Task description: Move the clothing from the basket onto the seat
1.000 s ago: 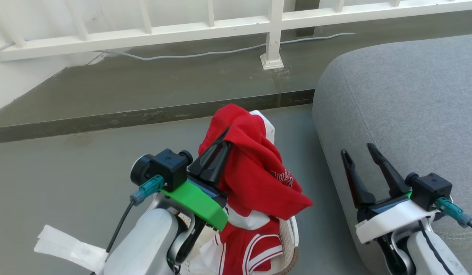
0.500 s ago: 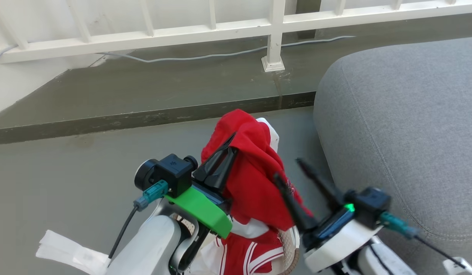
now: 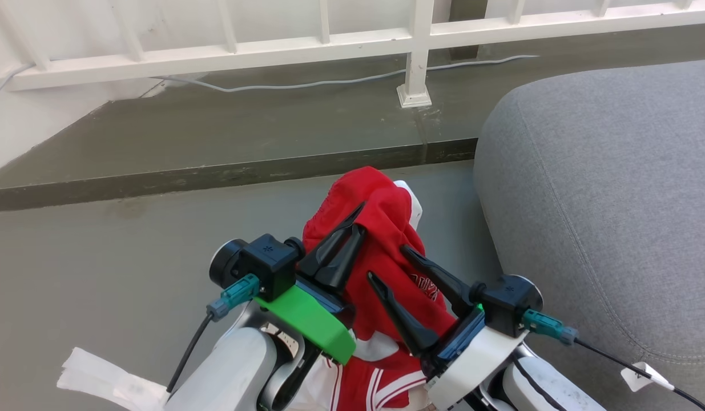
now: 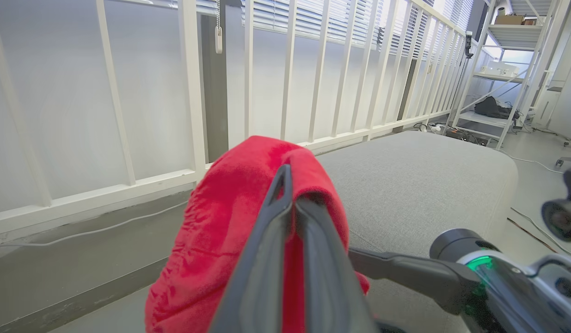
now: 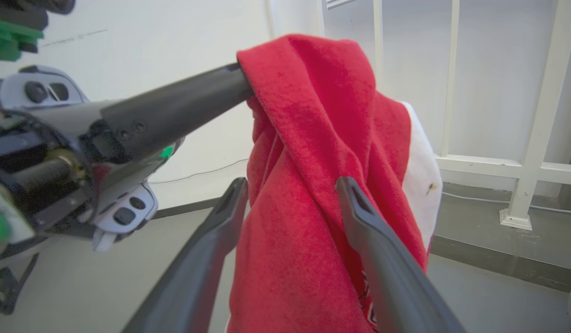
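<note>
A red piece of clothing (image 3: 386, 228) with a white panel hangs from my left gripper (image 3: 359, 218), which is shut on its top fold and holds it up. The same pinch shows in the left wrist view, where the left gripper (image 4: 289, 185) bites the red fabric (image 4: 230, 217). My right gripper (image 3: 387, 262) is open, its two fingers on either side of the hanging cloth (image 5: 313, 115), seen close in the right wrist view (image 5: 291, 182). A second red garment with white stripes (image 3: 381, 382) lies below. My arms and the clothing hide the basket. The grey seat (image 3: 603, 200) lies to the right.
A white railing (image 3: 329, 48) runs along the back, with a post foot (image 3: 414, 97) and a grey cable (image 3: 306, 84) on a raised concrete step (image 3: 215, 174). A white crumpled sheet (image 3: 101, 374) sticks out from my left arm at lower left. A metal shelf (image 4: 507, 69) stands beyond the seat.
My right gripper has swung left from beside the seat to the hanging red garment, staying open. The left gripper keeps its hold. The camera has shifted slightly.
</note>
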You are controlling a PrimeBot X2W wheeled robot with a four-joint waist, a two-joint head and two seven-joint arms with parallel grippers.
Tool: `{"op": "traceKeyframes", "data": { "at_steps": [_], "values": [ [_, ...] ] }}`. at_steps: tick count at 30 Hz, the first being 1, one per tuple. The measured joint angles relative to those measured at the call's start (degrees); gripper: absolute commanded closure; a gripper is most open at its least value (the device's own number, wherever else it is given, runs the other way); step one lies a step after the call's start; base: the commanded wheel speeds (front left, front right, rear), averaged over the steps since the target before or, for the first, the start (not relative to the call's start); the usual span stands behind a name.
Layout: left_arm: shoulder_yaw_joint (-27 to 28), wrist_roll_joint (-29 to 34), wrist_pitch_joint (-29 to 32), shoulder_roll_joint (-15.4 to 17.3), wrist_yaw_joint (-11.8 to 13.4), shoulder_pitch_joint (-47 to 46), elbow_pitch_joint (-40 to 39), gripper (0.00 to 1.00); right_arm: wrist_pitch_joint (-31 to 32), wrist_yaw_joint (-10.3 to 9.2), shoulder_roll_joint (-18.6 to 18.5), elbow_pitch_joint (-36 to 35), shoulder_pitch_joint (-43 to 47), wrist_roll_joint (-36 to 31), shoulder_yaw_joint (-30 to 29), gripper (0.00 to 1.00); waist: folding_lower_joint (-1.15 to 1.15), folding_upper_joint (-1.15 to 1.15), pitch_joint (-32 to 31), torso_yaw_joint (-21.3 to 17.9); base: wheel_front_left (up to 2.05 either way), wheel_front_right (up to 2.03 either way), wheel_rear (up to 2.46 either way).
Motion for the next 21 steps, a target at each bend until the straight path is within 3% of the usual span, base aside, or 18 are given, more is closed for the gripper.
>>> {"op": "traceKeyframes", "data": {
  "at_steps": [11, 12, 13, 14, 21],
  "values": [
    [-1.63, 0.00, 0.52, -0.05, 0.05, 0.03, -2.32, 1.00, 0.45, 0.00, 1.12, 7.84, -3.12, 1.18, 1.69, 0.00, 0.00, 0.00, 0.19, 0.92, 0.00, 0.00, 0.00],
    [-1.75, 0.00, 0.53, -0.05, 0.05, 0.03, -2.46, 1.00, 0.45, 0.00, 1.33, 8.36, -3.63, 1.37, 1.76, 0.13, 0.00, 0.00, 0.20, 1.00, 0.00, 0.00, 0.00],
    [-1.79, 0.00, 0.75, -0.05, 0.05, 0.03, -2.63, 1.00, 0.45, 0.00, 1.47, 8.75, -4.02, 1.59, 1.72, 0.64, 0.00, 0.00, 0.20, 1.07, 0.00, 0.00, 0.00],
    [-1.83, -0.01, 0.98, -0.05, 0.04, 0.04, -2.80, 1.00, 0.45, 0.00, 1.52, 9.09, -4.41, 1.64, 1.74, 1.00, 0.00, 0.00, 0.21, 1.13, 0.00, 0.00, 0.00],
    [-2.11, -0.07, 1.54, -0.05, 0.04, 0.08, -3.74, 1.00, 0.43, 0.00, 1.68, 11.24, -6.28, 3.05, 1.75, 1.00, 0.00, 0.00, 0.30, 1.29, 0.00, 0.00, 0.00]
  ]
}}
